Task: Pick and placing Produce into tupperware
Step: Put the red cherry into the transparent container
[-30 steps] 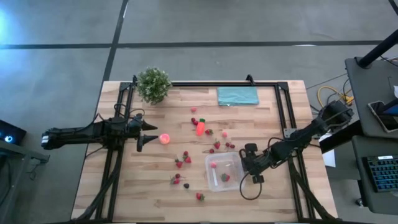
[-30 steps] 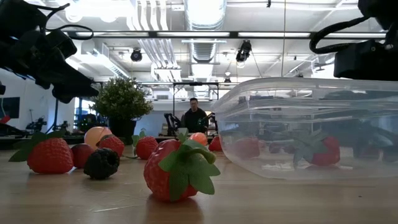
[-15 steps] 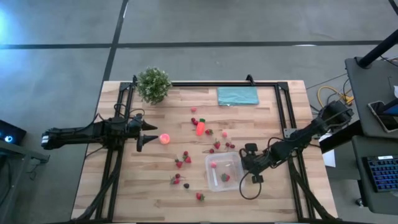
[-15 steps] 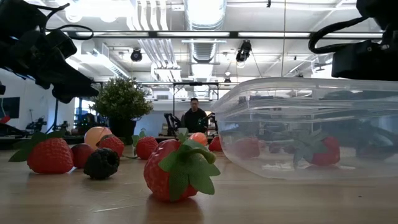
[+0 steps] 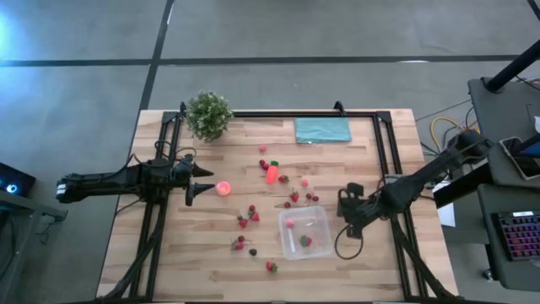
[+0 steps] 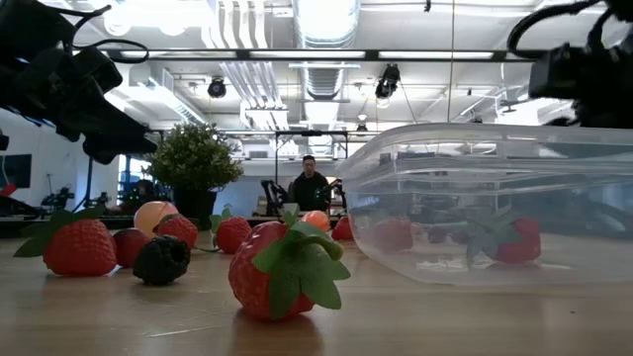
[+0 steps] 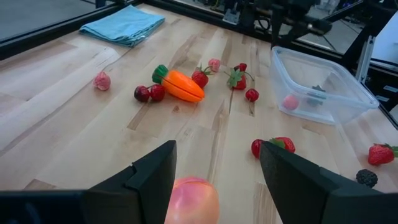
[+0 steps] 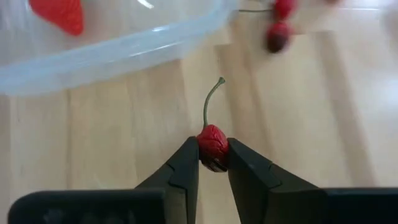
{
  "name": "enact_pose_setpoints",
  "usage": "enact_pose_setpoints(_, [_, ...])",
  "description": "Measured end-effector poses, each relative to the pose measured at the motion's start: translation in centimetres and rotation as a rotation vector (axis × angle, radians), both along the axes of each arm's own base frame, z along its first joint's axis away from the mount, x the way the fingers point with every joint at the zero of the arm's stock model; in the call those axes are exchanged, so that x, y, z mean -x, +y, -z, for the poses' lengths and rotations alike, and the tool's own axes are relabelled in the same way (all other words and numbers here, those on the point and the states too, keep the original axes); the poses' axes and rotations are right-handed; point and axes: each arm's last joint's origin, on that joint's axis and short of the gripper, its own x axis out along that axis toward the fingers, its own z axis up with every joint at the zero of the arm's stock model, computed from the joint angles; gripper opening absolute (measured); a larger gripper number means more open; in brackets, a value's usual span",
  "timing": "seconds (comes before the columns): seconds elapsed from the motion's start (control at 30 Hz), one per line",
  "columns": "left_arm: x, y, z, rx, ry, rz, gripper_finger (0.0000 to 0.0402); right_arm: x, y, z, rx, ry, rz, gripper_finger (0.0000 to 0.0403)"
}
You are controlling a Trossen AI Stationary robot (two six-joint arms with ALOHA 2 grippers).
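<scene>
Two pieces lie in the tupperware [image 5: 305, 234]; the right gripper [image 8: 213, 163] grasps a cherry [image 8: 212, 147]; left gripper [image 7: 217, 163] released; many strawberries [image 5: 243, 221] remain.

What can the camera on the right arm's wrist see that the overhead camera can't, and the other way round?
Only the right wrist view shows that the right gripper has its jaws shut on a small red cherry with a curved stem.

Only the high view shows the whole table: the left gripper open beside the pink-orange ball, the carrot, the potted plant and the teal cloth.

Both show the clear tupperware with a strawberry inside, and wooden tabletop beside it.
</scene>
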Motion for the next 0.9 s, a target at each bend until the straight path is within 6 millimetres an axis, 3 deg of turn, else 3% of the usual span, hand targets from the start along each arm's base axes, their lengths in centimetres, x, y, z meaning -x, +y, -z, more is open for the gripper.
enact_pose_setpoints(0.13, [0.0,0.0,0.0,0.0,0.001,0.0,0.0217,1.1,-0.7,-2.5,-0.025,-0.06,0.033,0.0071])
enact_pose_setpoints(0.37, [0.0,0.0,0.0,0.0,0.0,0.0,0.0217,0.5,-0.6,-6.8,-0.044,-0.237,0.013,0.0097])
enact_pose_setpoints(0.67, [0.0,0.0,0.0,0.0,0.001,0.0,0.0217,-2.9,-0.8,-6.7,-0.198,-0.31,0.1,0.0099])
enact_pose_setpoints(0.8, [0.0,0.0,0.0,0.0,0.0,0.0,0.0217,-4.6,-0.2,-7.0,-0.174,-0.284,0.117,0.0098])
enact_pose_setpoints(0.9, [0.0,0.0,0.0,0.0,0.0,0.0,0.0217,-4.9,-0.3,-7.0,-0.089,-0.247,0.235,0.0098])
